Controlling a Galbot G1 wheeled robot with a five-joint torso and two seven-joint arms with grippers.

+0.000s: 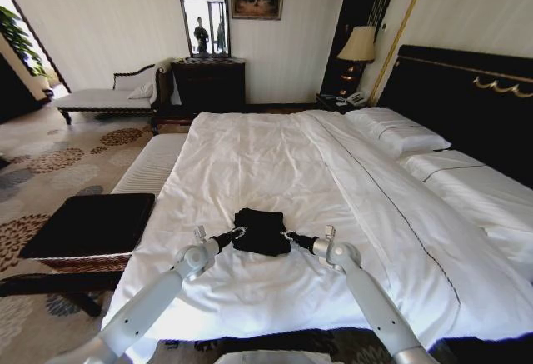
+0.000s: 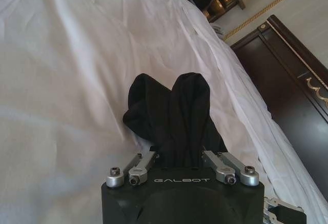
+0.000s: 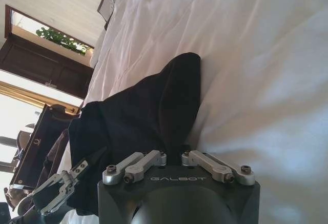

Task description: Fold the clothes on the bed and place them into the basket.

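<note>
So the black T-shirt (image 1: 261, 231) is already bunched into a compact folded bundle, sitting on the bed (image 1: 275, 164) near its foot edge, right in front of the robot. Looks like the folding step is basically done and this is the pick-up. The left gripper (image 1: 239, 232) is closing its fingers on the bundle's left side, and the right gripper (image 1: 287, 235) is clamped on the opposite side, so the shirt sits between them. Both arms reach forward low over the duvet, forearms angling inward toward the shirt. The basket (image 1: 87, 226) sits on the bench well to the left of the shirt, so I'd guess the next move needs a lift and a carry over there without the fold falling apart.
</note>
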